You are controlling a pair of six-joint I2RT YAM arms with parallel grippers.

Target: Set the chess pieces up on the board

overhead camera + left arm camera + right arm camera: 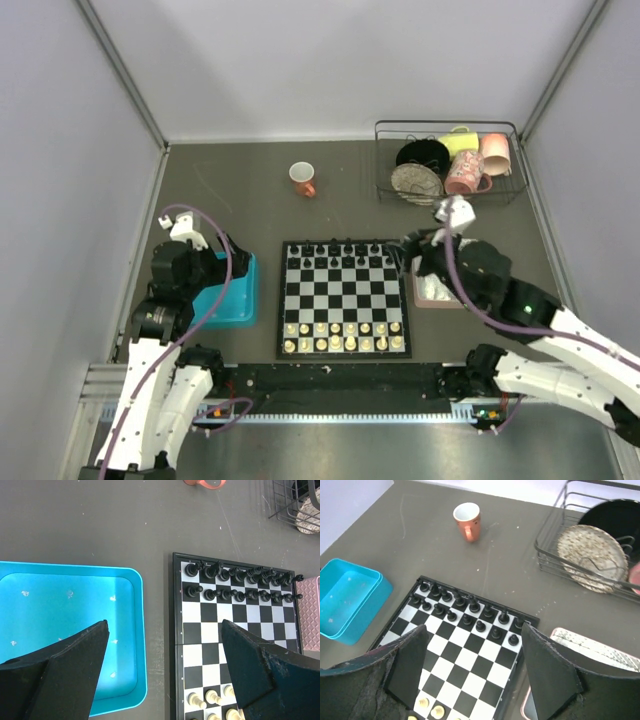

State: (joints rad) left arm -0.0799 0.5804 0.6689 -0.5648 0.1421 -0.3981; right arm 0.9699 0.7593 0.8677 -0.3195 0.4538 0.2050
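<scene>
1. From above, the board [344, 298] lay flat on the table [230, 190], in front of the two arms. The black pieces [340, 255] stood in two rows along its far edge. White pieces [345, 336] stood in two rows along its near edge. A teal tray [232, 290] sat just left of the board and a pink tray [432, 290] just right of it. A mug [302, 179] and a wire rack [450, 160] of dishes stood farther back.
2. In the left wrist view, the left gripper [165, 625] had its jaws spread wide with nothing between them. Under it were the teal tray and the left side of the board.
3. In the right wrist view, the right gripper [474, 627] had its jaws apart too and held nothing. It hung over the board, and the black pieces stood upright on their squares.
</scene>
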